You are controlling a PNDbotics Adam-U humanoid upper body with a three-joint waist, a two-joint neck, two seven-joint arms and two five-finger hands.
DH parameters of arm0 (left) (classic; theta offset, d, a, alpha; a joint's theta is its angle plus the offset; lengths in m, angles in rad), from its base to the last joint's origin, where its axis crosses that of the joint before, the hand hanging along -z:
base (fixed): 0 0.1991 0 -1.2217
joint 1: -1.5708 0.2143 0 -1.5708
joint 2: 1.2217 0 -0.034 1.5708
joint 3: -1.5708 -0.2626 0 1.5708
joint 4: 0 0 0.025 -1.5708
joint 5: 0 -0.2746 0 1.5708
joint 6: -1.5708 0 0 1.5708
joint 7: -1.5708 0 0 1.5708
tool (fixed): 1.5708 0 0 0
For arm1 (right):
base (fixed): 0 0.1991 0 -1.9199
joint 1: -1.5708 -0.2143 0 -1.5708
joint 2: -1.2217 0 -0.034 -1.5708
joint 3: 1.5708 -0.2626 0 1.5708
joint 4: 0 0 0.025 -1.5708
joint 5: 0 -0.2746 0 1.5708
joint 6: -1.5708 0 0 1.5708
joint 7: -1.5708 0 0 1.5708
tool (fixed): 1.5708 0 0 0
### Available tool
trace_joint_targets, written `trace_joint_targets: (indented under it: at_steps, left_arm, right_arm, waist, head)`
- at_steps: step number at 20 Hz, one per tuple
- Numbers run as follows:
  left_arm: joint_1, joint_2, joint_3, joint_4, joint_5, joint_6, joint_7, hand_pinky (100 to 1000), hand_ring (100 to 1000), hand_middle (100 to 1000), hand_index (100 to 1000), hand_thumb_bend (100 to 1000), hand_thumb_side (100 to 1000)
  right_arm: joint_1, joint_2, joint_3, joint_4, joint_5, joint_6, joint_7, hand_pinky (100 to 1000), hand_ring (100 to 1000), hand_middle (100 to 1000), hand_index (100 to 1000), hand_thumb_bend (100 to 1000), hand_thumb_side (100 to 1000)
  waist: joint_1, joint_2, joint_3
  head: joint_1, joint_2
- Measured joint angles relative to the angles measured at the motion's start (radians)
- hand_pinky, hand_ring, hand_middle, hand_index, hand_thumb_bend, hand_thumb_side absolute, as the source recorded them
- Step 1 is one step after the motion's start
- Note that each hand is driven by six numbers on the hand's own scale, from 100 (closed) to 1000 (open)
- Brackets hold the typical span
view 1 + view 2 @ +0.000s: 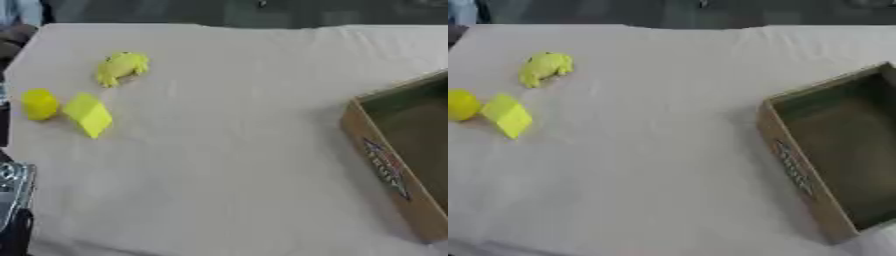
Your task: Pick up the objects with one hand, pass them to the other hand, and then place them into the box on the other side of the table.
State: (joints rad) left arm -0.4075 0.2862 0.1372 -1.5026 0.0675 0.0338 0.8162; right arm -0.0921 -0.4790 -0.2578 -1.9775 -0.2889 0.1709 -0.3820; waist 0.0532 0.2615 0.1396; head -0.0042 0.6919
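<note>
At the lower left corner of the left eye view we saw only a sliver of the left hand, silver above and black below, held above the table's near left corner. So little of it showed that we could not tell how far open it was, and we saw nothing in its hold. The right hand lay outside both views.

Farther from us than that hand and slightly to its right sat a round yellow object near the left edge of the table, which was covered with a pale beige cloth. Just beside it, to its right, a yellow block with flat faces rested with one corner pointing towards us; we could not tell whether the two touched. Farther out again from the hand and a little more to the right lay a yellow-green toy shaped rather like a frog, apart from the other two.

A wide stretch of cloth lay to the right of these three things. Well apart from the hand, on the far right side of the table, stood the wooden box, open at the top and set askew. Its long brown wall faced the hand and carried a printed mark that we could not read. Its inside looked dark, and its right part ran out of view.
</note>
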Motion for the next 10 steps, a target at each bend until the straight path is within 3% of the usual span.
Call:
trace_joint_targets:
  at_steps: [3,5,8,10]
  left_arm:
    - [-0.054,0.058,-0.026,0.018,-0.041,0.082,-0.068,544,731,758,804,846,539]
    - [-0.104,0.136,-0.062,0.031,-0.078,0.158,-0.173,575,740,764,815,848,546]
    - [-0.195,0.301,-0.136,0.07,-0.137,0.253,-0.453,612,747,767,824,825,542]
    - [-0.256,0.411,-0.177,0.107,-0.177,0.287,-0.667,640,754,770,832,819,541]
  right_arm:
    - [0.001,0.0,0.0,0.0,0.006,0.0,0.001,1000,941,1000,1000,100,593]
    - [0.004,-0.001,0.001,0.0,0.012,0.0,0.003,1000,941,1000,1000,100,592]
    - [0.006,-0.005,0.001,0.0,0.019,0.002,0.006,1000,941,1000,1000,100,591]
    - [0.01,-0.011,0.001,0.0,0.023,0.003,0.007,1000,941,1000,1000,100,591]
  waist:
    - [0.004,0.0,-0.002]
    - [0.011,0.0,-0.003]
    - [0.021,0.0,-0.003]
    - [0.025,0.0,-0.002]
  head:
    - [-0.002,0.001]
    - [-0.002,0.001]
    - [-0.003,0.007]
    - [-0.007,0.009]
